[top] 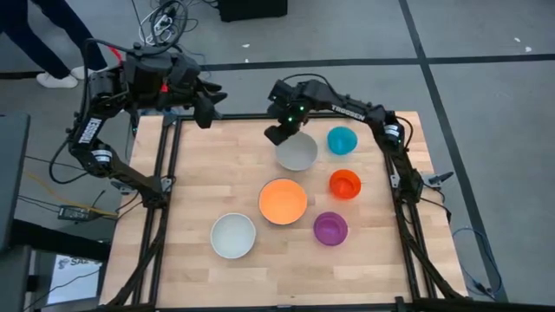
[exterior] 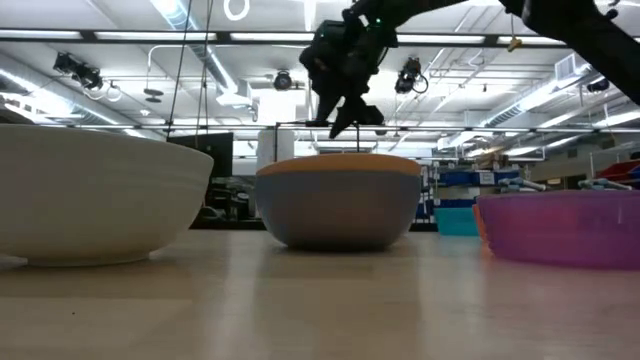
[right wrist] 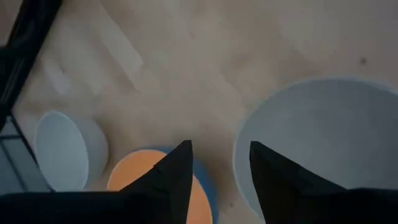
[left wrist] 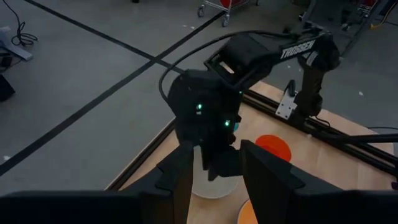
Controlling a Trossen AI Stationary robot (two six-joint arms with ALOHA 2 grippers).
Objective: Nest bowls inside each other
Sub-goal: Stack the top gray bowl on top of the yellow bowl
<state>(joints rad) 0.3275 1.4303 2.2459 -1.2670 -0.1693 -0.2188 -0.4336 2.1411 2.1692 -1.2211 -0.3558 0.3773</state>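
Observation:
Six bowls rest on their bases on the wooden table [top: 199, 173]: a grey bowl [top: 297, 153], a teal bowl [top: 342, 139], a red-orange bowl [top: 344, 184], a purple bowl [top: 330, 228], a white bowl [top: 233, 236], and an orange bowl [top: 283, 201] sitting inside a blue bowl [right wrist: 202, 180]. My right gripper [top: 277, 134] hangs open above the table by the grey bowl's [right wrist: 323, 137] far-left rim, with nothing between its fingers. My left gripper [top: 208, 111] waits open, raised over the table's far edge.
Black frame rails [top: 169, 165] run along the table's left and right edges. The left part of the table is bare wood. A person's legs [top: 43, 43] stand on the floor beyond the far left corner, near cables [top: 165, 22].

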